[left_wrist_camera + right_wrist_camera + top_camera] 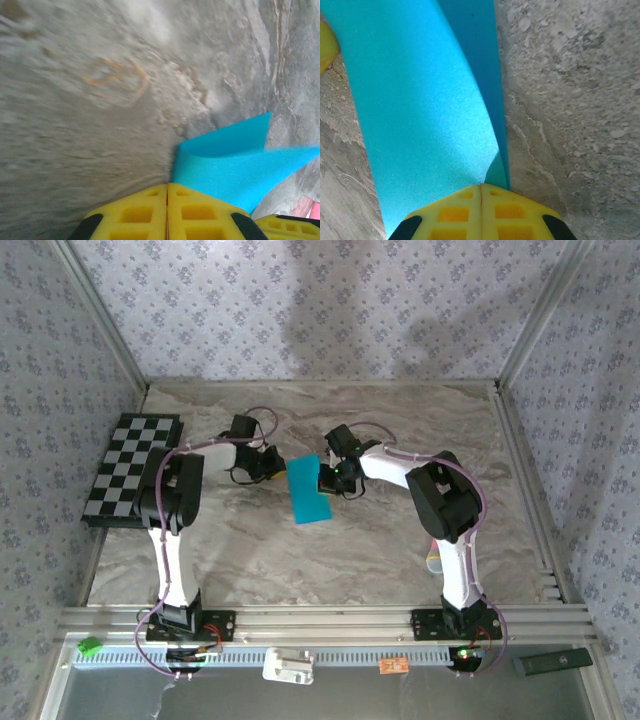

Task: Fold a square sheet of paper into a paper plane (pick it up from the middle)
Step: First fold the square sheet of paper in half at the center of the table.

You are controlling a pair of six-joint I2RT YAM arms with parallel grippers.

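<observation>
Left end effector (167,186) and right end effector (481,186), two, both pinched tight by one square sheet of paper (308,490)

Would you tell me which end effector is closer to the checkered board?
The left end effector, shut beside the blue paper at its left edge; the right end effector grips the opposite edge, farther from the checkered board.

Looks like a robot lab test cell, not anyone's home: patterned backdrop walls (300,300) in an aluminium frame (95,315), two arms (170,540) bolted to a slotted rail (320,620) (proper extrusion stuff) at a marble-look counter (300,550), plus a checkered board (130,470).
</observation>
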